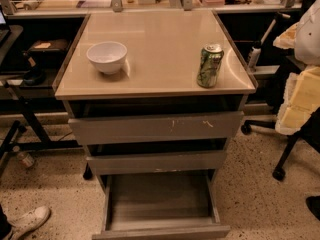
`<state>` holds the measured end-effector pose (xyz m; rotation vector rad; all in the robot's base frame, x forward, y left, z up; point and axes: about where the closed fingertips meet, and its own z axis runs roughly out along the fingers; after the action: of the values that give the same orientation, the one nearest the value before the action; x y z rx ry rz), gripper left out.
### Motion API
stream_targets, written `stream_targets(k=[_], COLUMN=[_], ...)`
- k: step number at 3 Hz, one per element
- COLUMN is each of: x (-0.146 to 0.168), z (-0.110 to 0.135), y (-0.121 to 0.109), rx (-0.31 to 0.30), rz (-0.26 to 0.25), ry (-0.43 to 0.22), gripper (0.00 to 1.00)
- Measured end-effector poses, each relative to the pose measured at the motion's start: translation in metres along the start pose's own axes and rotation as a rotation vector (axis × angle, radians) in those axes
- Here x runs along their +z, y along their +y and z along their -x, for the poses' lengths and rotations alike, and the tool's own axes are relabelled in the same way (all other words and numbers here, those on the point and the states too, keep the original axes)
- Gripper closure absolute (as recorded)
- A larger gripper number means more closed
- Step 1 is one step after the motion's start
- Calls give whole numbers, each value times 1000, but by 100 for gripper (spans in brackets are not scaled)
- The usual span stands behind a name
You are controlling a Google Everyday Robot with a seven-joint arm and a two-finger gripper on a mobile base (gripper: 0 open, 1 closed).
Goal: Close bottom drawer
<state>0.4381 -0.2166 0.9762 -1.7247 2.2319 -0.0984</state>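
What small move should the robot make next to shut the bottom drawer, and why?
Probably bring the gripper, which is in view at the right edge, to the front panel of the bottom drawer, ready to push. That drawer stands pulled far out below the middle drawer, its box showing, and nothing touches it.

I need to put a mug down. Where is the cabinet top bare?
The cabinet top is bare between the white bowl and the green can, and across its back half. The open bottom drawer looks empty too. Nowhere is crowded. The gripper is in view at the right edge.
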Motion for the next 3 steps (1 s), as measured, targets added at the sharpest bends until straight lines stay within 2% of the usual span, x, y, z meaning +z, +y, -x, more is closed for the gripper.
stream_targets(k=[1, 2, 3], x=[0, 0, 0], z=[0, 0, 0], y=[0, 0, 0], rx=[0, 0, 0], rz=[0, 0, 0], ry=[0, 0, 0], gripper=[0, 18, 42])
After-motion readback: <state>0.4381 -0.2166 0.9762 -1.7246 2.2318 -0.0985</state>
